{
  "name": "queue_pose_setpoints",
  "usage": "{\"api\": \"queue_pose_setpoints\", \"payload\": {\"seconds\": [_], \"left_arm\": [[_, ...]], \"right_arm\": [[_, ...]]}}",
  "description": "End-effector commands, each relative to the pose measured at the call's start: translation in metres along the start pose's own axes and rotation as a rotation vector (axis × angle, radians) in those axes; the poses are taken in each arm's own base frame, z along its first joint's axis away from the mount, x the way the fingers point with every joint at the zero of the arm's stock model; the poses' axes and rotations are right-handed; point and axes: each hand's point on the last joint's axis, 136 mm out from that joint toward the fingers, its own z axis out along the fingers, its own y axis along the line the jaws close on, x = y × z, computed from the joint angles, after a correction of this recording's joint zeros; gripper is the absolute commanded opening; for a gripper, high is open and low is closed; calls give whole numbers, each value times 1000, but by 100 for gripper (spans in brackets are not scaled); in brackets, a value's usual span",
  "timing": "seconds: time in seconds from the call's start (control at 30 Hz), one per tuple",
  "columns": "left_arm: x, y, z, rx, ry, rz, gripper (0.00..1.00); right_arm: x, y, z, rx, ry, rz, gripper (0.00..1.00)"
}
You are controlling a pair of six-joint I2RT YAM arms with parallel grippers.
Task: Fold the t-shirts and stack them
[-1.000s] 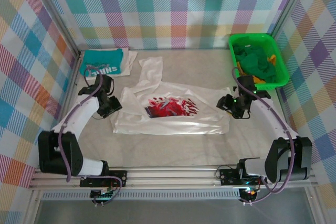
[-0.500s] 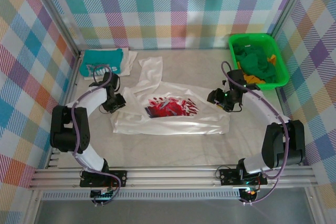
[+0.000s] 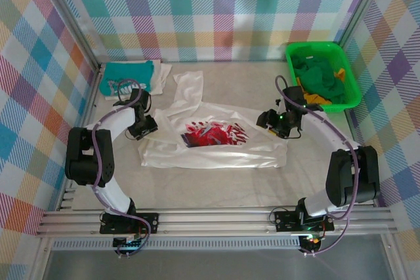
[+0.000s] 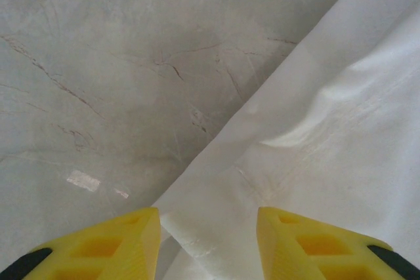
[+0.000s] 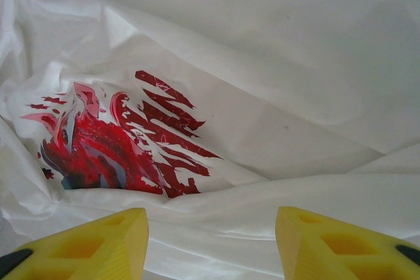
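Pastel plaid walls (image 3: 216, 11) enclose a grey, scuffed tabletop (image 3: 216, 188) with an aluminium rail (image 3: 216, 218) along its near edge.

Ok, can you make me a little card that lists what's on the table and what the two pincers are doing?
white t-shirt: lying mid-table, partly folded, red-and-dark print facing up
teal t-shirt: folded, far left corner
green basket: far right corner, green cloth inside
left pincer: open, at the white t-shirt's left edge
right pincer: open, low over the white t-shirt's right side
stack: begun in the far left corner, the white t-shirt lies apart
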Motion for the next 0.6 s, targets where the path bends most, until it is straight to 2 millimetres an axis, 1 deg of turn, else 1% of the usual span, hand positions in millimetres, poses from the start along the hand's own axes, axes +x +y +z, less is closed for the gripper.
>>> {"api": "queue_pose_setpoints", "payload": {"seconds": [0.0,0.07,0.17,0.23,0.33,0.47,0.57], "left_arm": [[1,8,5,-29,-3,-18,43],[3,8,13,-28,6,-18,40],[2,7,16,-36,6,-19,25],[-2,6,12,-35,-9,-15,10],[-9,2,0,-45,-37,2,0],[-15,-10,-20,-47,-78,41,0],[-19,-24,-41,-50,-119,89,0]], "right_arm": [[-9,15,-3,-48,-13,-20,55],[-10,16,-2,-51,-10,-21,55],[-10,17,-2,-53,-5,-20,55],[-10,17,-3,-50,-8,-20,55],[-11,16,-3,-46,-11,-20,55],[-12,17,-3,-47,-11,-16,55],[-12,18,-3,-50,-9,-16,56]]}}
